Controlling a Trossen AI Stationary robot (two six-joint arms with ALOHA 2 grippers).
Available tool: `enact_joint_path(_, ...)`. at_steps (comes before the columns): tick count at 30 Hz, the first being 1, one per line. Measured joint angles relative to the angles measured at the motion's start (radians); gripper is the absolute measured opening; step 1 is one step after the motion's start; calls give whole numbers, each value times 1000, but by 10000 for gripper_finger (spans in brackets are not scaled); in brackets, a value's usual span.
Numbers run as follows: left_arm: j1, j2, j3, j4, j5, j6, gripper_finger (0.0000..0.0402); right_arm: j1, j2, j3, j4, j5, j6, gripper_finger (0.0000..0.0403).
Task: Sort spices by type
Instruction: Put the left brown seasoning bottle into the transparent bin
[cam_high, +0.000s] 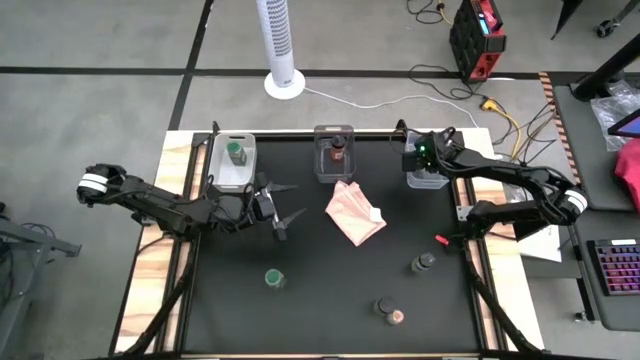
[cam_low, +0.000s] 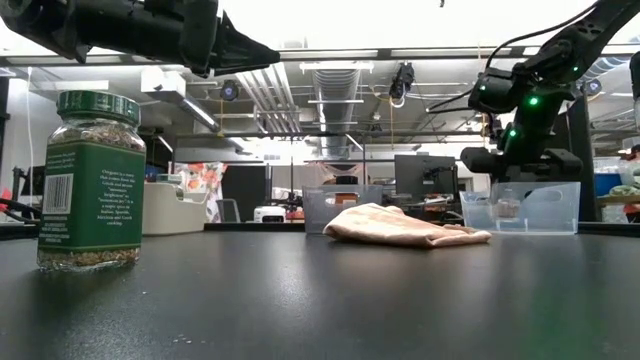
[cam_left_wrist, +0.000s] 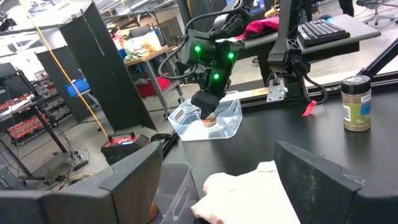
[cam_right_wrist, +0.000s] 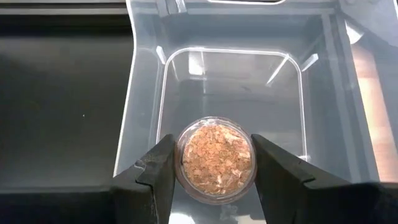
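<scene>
Down at the near edge of the counter (cam_high: 230, 320), 4 jars stood loose: a green-lidded jar (cam_high: 273, 278) left of centre, a pinkish-lidded jar (cam_high: 396, 317) with a dark-lidded jar (cam_high: 382, 305) touching or just beside it toward the near right, and another dark-lidded jar (cam_high: 425, 263) a bit farther back by the right edge. In the low view the green-lidded one loomed upright, label facing out. Mid-counter lay the pink cloth (cam_high: 354, 211), crumpled, near the middle. Over by the left edge, the left gripper (cam_high: 287, 217) hung above the counter with its fingers spread wide, nothing between them. Along the far edge sat 3 bins: the left bin (cam_high: 232, 172) held 1 green-lidded jar (cam_high: 234, 151), the middle bin (cam_high: 333, 165) held 1 brown-lidded jar (cam_high: 338, 152), and the right bin (cam_right_wrist: 323, 81) stood at the far right corner. There the right gripper (cam_right_wrist: 215, 163) was down inside that bin, fingers clamped on either side of a small jar of orange-tan flakes (cam_right_wrist: 215, 157), seen end-on from the wrist. Whether that jar touched the bin floor could not be told.
</scene>
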Motion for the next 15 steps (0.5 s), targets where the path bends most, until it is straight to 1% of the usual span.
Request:
enact_joint_path(2,0,0,0,0,0,6,291,0,0,0,4,0,0,178)
enact_joint_path(5,0,0,0,0,0,14,291,0,0,0,6,0,0,215)
enact_joint_path(7,0,0,0,4,0,15,291,0,0,0,6,0,-1,233)
enact_joint_path(11,0,0,0,5,0,15,291,0,0,0,7,1,-10,245)
enact_joint_path(15,0,0,0,10,0,43,291,0,-1,15,13,36,-35,241)
